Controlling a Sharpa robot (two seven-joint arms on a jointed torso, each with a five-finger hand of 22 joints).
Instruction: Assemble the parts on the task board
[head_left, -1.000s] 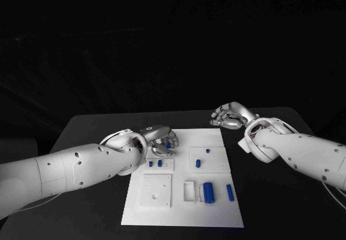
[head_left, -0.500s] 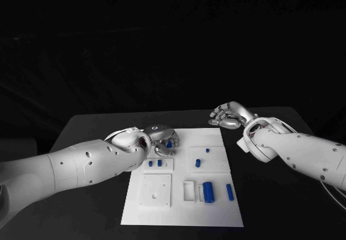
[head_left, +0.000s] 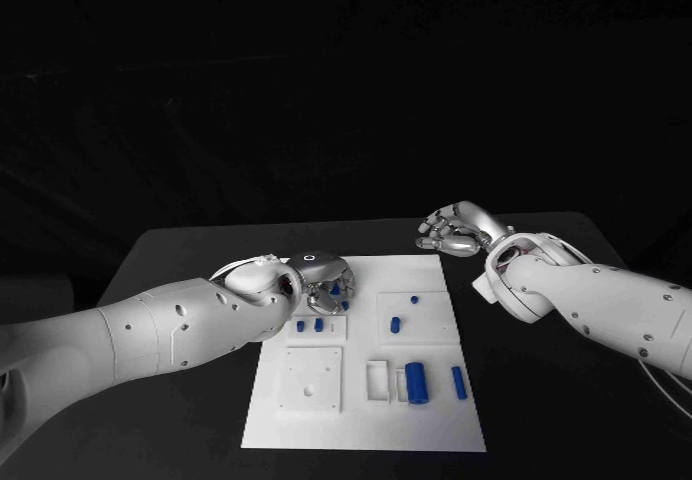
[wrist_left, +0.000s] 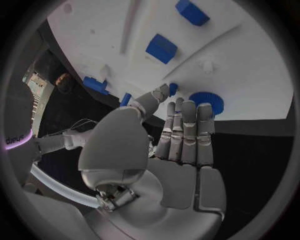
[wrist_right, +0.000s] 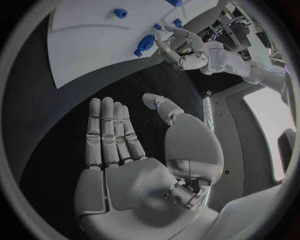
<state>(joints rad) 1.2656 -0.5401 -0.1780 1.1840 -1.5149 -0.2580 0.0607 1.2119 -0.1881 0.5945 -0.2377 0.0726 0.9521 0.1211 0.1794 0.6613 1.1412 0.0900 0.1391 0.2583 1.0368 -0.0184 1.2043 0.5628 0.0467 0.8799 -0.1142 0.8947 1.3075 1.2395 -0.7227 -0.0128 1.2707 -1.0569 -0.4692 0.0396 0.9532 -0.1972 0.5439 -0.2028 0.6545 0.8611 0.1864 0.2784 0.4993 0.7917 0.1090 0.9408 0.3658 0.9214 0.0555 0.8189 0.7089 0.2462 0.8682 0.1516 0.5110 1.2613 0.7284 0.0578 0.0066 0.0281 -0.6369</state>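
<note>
Hovering over the far left corner of the task board (head_left: 433, 420), the left hand (head_left: 325, 275) has its fingers bent and close together, with nothing in its grasp as far as the left wrist view shows. Its fingertips (wrist_left: 187, 107) sit just beside a round blue part (wrist_left: 206, 102) and a smaller blue part (wrist_left: 173, 89) near the thumb tip; whether they touch either one cannot be told. The right hand (head_left: 459, 230) is off the board, above the black table (head_left: 173, 250) past the far right corner, part open with fingers close together in its own wrist view and holding nothing.

The main risk, as I judge it, lies at that crowded corner. With fingers bent but not closed around the round part, a press or sweep could push the part sideways along the board or off its far edge, which is near. The thumb could also knock the small neighbour out of its seat. The two short blue pegs (head_left: 310, 326) beside the hand are close enough for the wrist to brush. The remaining parts, among them a large blue cylinder (head_left: 417, 384) and a slimmer blue peg (head_left: 460, 384) at the near side, lie well apart from both hands
</note>
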